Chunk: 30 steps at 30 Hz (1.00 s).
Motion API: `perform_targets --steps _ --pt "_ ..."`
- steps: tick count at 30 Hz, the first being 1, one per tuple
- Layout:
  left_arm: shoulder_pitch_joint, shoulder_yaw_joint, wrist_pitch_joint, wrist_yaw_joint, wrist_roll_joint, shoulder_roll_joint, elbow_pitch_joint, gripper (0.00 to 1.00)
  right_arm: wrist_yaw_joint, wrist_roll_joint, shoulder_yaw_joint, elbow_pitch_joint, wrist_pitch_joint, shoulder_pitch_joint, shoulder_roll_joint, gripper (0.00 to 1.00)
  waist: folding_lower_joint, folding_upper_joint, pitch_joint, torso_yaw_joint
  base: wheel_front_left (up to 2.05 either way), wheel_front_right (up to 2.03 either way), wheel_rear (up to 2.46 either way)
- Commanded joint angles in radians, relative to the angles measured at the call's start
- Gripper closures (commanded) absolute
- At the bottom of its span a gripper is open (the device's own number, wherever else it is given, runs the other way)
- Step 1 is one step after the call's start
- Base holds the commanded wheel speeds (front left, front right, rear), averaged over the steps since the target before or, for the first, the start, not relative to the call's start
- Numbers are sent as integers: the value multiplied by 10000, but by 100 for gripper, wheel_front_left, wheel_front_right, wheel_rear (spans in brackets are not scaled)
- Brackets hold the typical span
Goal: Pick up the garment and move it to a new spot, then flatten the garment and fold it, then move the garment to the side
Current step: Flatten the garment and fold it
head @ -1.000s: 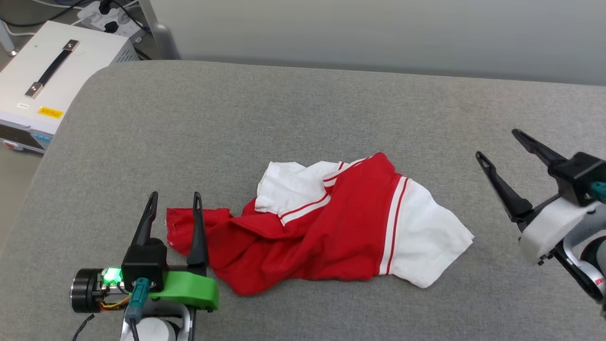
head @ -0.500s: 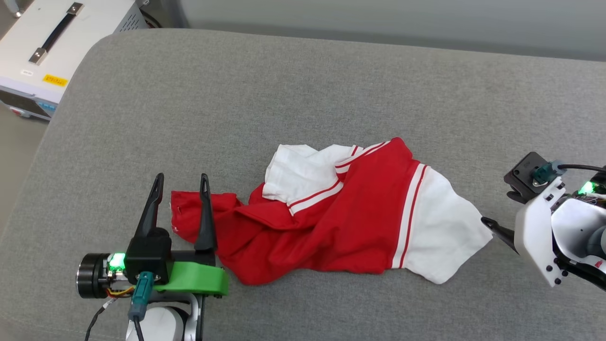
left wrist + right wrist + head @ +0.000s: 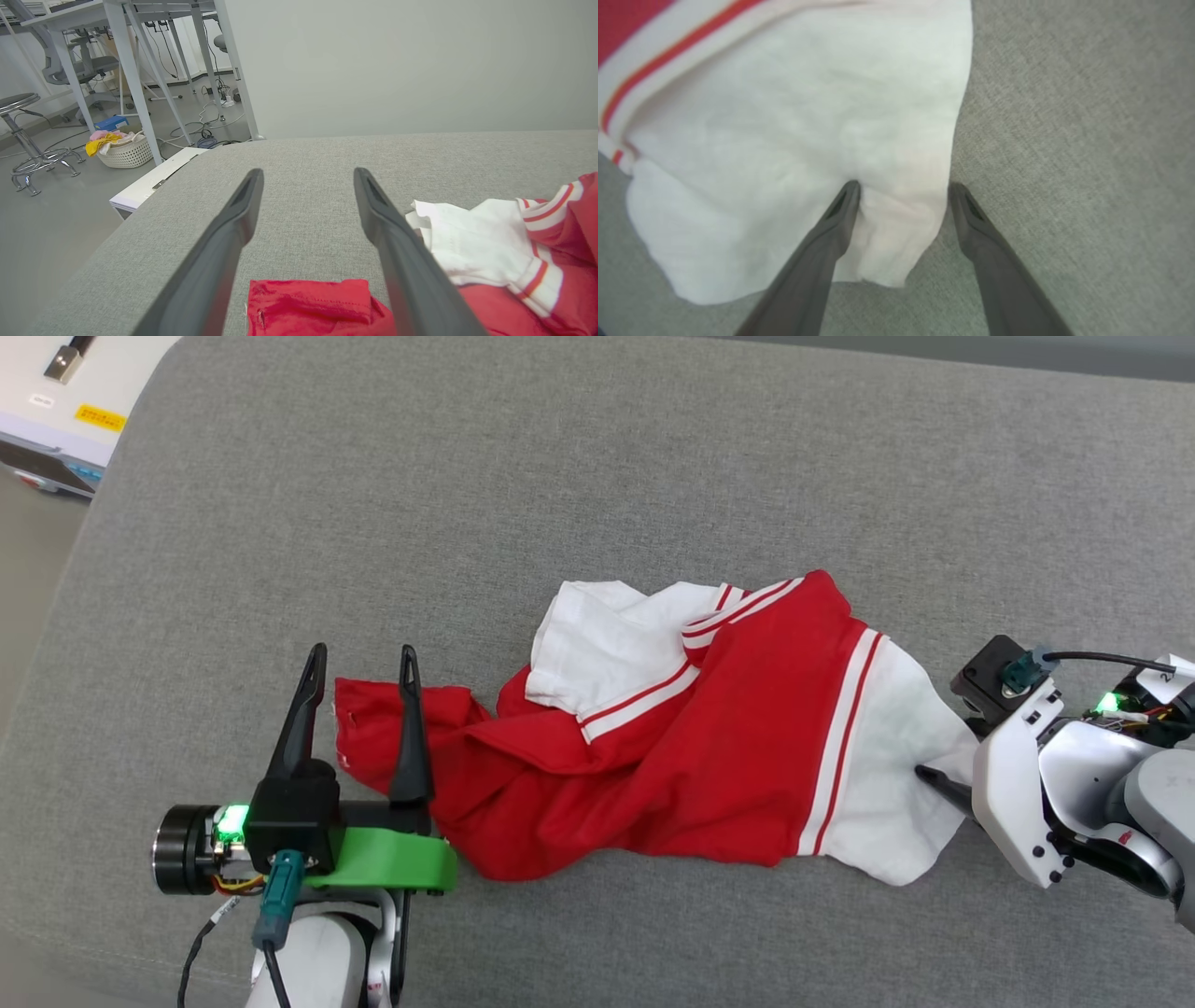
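Observation:
The garment (image 3: 709,775) lies crumpled on the grey padded surface (image 3: 560,476), red with white sleeves and striped trim; its number is hidden in the folds. My left gripper (image 3: 364,651) stands open at the garment's left end. The red hem corner (image 3: 308,303) lies low between its fingers. My right gripper (image 3: 938,756) is tipped down at the right end, open. In the right wrist view the right gripper (image 3: 904,185) straddles the edge of the white sleeve (image 3: 784,116), one finger (image 3: 840,210) pressing into the cloth, the other on the bare surface.
A white case (image 3: 56,392) sits off the surface's far left corner. Beyond the surface's left edge are the floor, a white basket of clothes (image 3: 124,149), a stool (image 3: 23,135) and desk legs (image 3: 135,79). Grey surface lies open behind the garment.
The head camera has tilted down. My right gripper has swung from raised beside the garment down onto the white sleeve's edge. My left gripper has kept its place.

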Motion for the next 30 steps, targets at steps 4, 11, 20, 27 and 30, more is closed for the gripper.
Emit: perform_targets --steps 4,11,20,27,30 --pt "-133 181 -57 -107 254 -120 -70 0 -2 279 833 765 -653 281 504 100 1 0 -61 -204 0 0 0" --pt "29 369 -57 -277 435 -61 -12 0 -2 390 493 992 -2313 -254 446 100 1 0 -525 -572 0 0 0" --pt "524 495 -57 -362 493 -82 108 0 -2 434 -1393 711 -3102 536 -734 100 1 0 -1237 -953 0 0 0" --pt "754 527 -57 -443 518 -127 204 0 -2 703 -2642 1082 -2670 2375 -1294 100 1 0 -1536 -1140 0 0 0" --pt "796 532 -57 -469 531 -144 235 0 -2 838 -3058 1442 -2489 3186 -1290 100 1 0 -1610 -1162 0 0 0"
